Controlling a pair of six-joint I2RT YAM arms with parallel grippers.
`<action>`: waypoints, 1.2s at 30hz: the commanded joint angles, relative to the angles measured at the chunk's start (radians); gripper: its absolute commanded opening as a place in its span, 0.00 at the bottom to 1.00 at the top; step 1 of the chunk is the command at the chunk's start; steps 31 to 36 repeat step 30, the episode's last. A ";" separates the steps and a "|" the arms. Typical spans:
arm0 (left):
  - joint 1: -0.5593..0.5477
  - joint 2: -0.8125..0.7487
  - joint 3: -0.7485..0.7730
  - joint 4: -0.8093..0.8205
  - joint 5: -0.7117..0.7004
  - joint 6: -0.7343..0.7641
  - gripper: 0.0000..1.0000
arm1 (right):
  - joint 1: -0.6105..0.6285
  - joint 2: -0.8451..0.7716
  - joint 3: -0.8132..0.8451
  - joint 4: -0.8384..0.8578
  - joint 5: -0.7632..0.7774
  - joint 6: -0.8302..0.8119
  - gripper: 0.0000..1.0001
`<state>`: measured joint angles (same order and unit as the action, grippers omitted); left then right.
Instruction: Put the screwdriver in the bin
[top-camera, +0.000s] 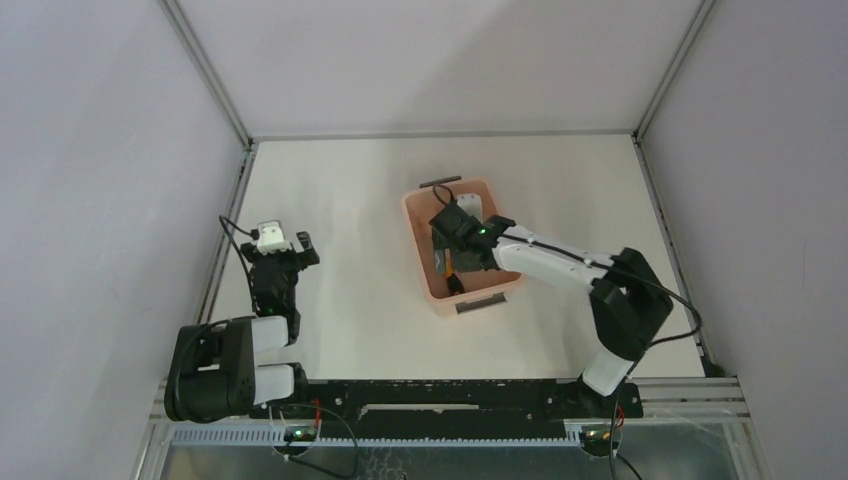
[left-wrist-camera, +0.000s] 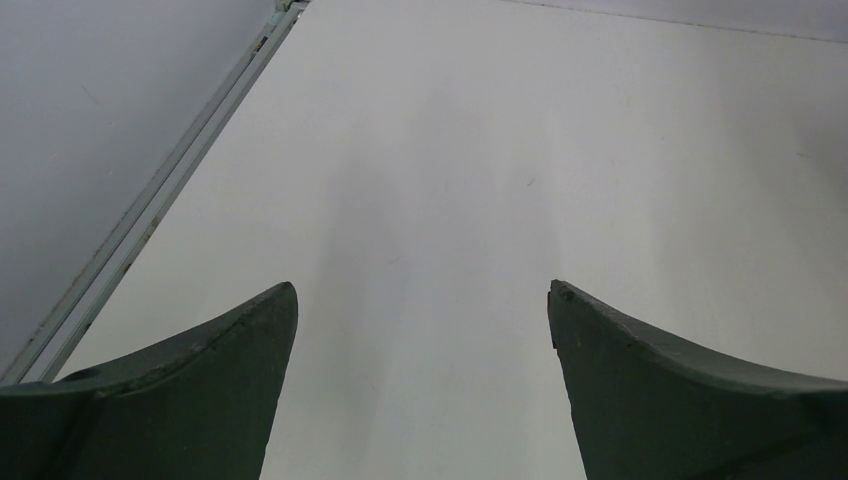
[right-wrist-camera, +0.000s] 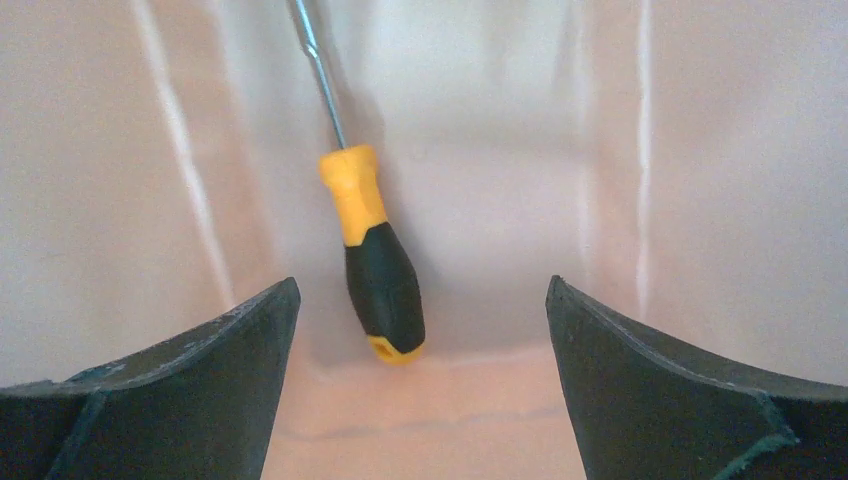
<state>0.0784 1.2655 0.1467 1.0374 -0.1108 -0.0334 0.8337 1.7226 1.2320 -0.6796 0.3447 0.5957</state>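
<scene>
Left end effector (left-wrist-camera: 422, 330): fingers spread wide, gripping nothing, above white tabletop (top-camera: 350, 200) near its left rail | Right end effector (right-wrist-camera: 422, 330): fingers spread, lowered inside bin (top-camera: 415, 245) | Screwdriver (right-wrist-camera: 375, 270): lying on bin floor, clear of both fingers, yellow-and-black handle nearest, grey shaft pointing away | Bin: pale pink tub, mid-tabletop

Glossy pink plastic bin (right-wrist-camera: 480, 200); metal-shafted, matt-handled screwdriver (right-wrist-camera: 375, 260).

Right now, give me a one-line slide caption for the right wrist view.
Right gripper open inside the bin, the screwdriver lying loose on the floor between its jaws.
</scene>
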 joint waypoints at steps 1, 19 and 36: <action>-0.006 -0.008 0.039 0.032 -0.011 0.015 1.00 | 0.012 -0.151 0.118 -0.056 0.061 -0.067 1.00; -0.006 -0.010 0.039 0.032 -0.010 0.015 1.00 | -0.370 -0.428 0.343 -0.259 0.117 -0.293 1.00; -0.006 -0.009 0.039 0.032 -0.010 0.015 1.00 | -0.858 -0.535 0.209 -0.256 -0.046 -0.313 1.00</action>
